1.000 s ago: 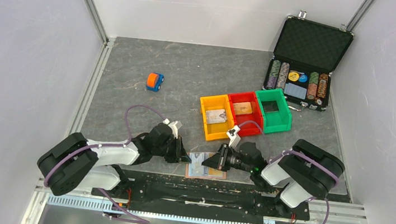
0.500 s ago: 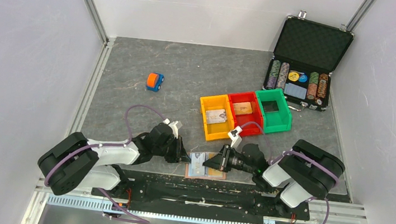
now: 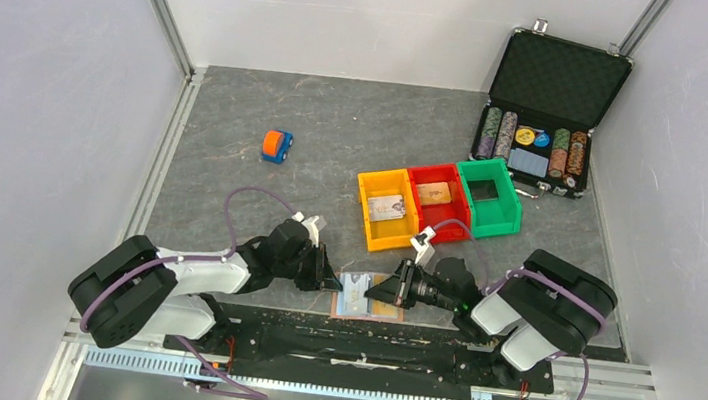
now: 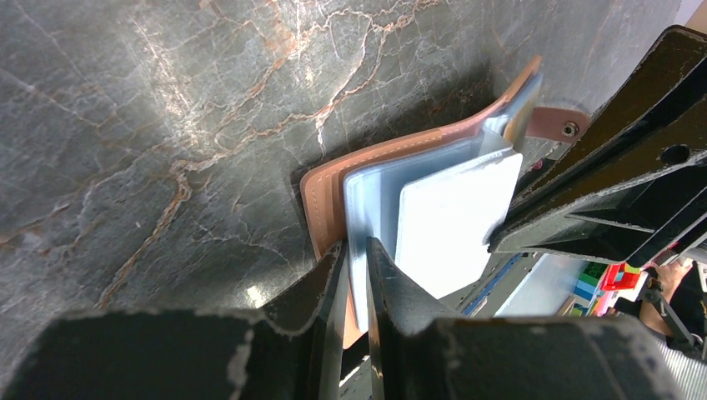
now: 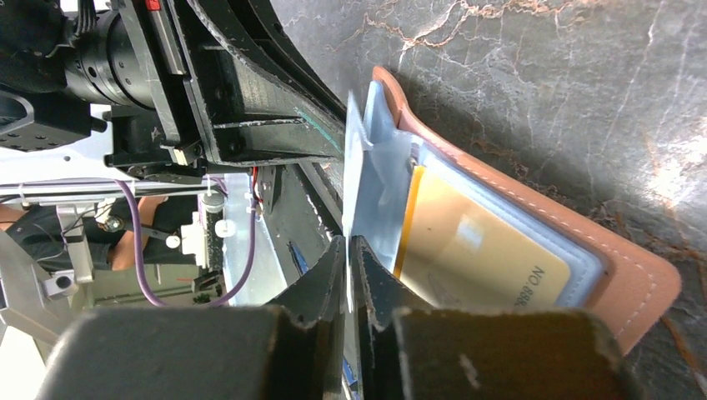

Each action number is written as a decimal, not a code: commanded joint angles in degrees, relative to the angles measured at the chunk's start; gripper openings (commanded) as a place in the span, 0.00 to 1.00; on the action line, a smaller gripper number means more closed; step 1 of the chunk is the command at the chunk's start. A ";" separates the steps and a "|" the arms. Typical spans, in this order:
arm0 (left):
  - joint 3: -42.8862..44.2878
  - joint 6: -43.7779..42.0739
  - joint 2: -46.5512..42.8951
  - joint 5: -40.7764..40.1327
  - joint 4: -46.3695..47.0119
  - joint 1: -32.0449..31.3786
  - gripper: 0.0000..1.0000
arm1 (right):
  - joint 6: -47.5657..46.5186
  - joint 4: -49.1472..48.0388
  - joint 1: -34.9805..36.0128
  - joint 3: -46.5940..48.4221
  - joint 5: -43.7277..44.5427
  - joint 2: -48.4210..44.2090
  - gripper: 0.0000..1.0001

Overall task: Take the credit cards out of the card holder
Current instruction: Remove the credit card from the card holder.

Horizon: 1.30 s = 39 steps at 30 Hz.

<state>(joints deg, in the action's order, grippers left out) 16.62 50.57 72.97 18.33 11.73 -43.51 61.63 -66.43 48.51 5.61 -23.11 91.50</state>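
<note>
Feed from above: the card holder (image 3: 367,299) lies open at the near edge of the table (image 3: 338,128), between my two arms. My left gripper (image 3: 331,278) reaches its left side and my right gripper (image 3: 386,289) its right side, both low over it. A row of bins (image 3: 446,223) sits just beyond, with a chip case (image 3: 552,102) at the far right and a toy car (image 3: 277,146) well apart to the left.

On the left wrist camera, the left gripper (image 4: 354,287) has its jaws nearly together, pinching the near edge of the card holder (image 4: 392,162), brown cover and pale plastic pockets (image 4: 442,217) between the fingers. The right gripper (image 4: 617,192) fills the upper right.

On the right wrist camera, the right gripper (image 5: 350,275) is clamped on a white card, which stands upright off the card holder (image 5: 617,275). A yellow-orange card (image 5: 479,254) sits inside the pocket lying flat beside it. The left gripper (image 5: 250,92) shows at the top.
</note>
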 commanded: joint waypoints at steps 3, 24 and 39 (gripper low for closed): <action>-1.51 -0.73 2.60 -2.98 -7.33 -0.88 0.22 | 1.13 -5.54 -0.52 -0.79 -0.80 -1.74 0.12; -0.80 -1.08 2.91 -3.17 -8.03 -0.88 0.22 | -3.01 9.13 -4.14 -1.59 -0.25 -10.19 0.00; 3.42 -2.84 2.32 -4.17 -12.47 -0.88 0.24 | -14.83 40.64 -10.75 2.09 3.60 -30.80 0.00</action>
<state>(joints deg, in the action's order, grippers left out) 19.53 50.48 73.76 18.04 7.38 -43.86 51.48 -34.17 39.13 4.84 -21.93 64.90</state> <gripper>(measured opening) 0.231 0.004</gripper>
